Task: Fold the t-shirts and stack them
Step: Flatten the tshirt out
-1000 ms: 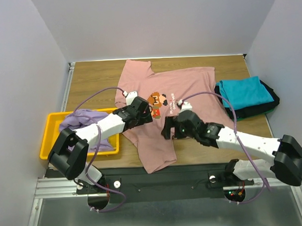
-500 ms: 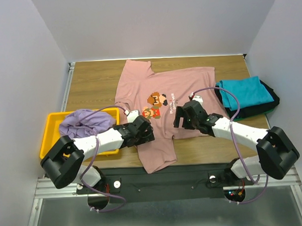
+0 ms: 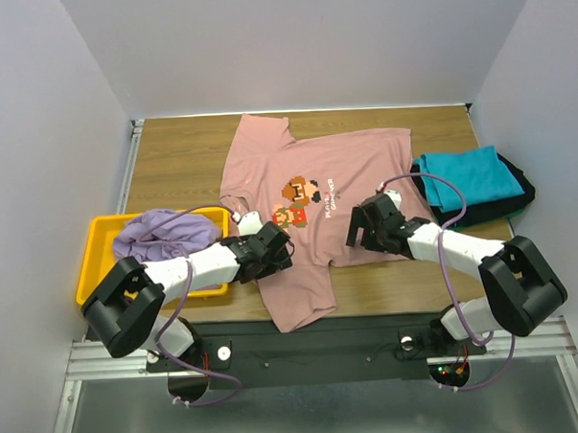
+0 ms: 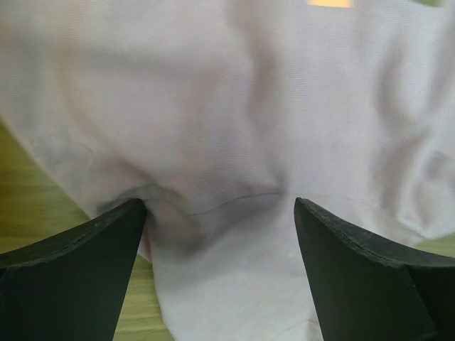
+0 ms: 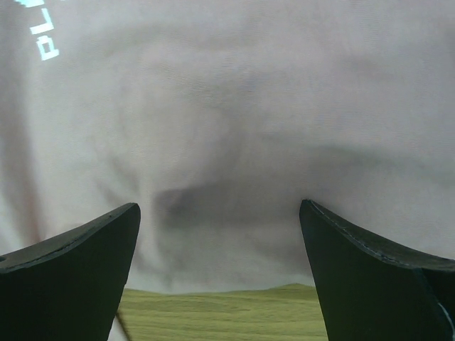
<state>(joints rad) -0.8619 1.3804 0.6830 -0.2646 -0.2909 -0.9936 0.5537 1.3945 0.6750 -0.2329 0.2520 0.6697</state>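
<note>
A dusty pink t-shirt (image 3: 340,166) with a pixel-figure print lies spread on the wooden table (image 3: 176,154). My left gripper (image 3: 279,258) hangs open low over its near left edge. In the left wrist view pink cloth (image 4: 234,106) fills the gap between the open left gripper (image 4: 219,202). My right gripper (image 3: 360,234) is open over the shirt's near right edge, and its wrist view shows the open gripper (image 5: 220,204) above the pink cloth (image 5: 227,106). A lavender t-shirt (image 3: 155,232) is bunched in the bin. A folded teal t-shirt (image 3: 465,175) rests on a black one (image 3: 519,202).
A yellow plastic bin (image 3: 92,273) stands at the table's near left. The teal and black pile is at the right edge. Bare wood shows beside the pink shirt in both wrist views, the table (image 4: 35,213) at the left and the table (image 5: 213,312) below the hem. Grey walls enclose the table.
My left gripper has drawn back toward the near left edge of the pink shirt. My right gripper has shifted right toward the shirt's right side. Both stayed open.
</note>
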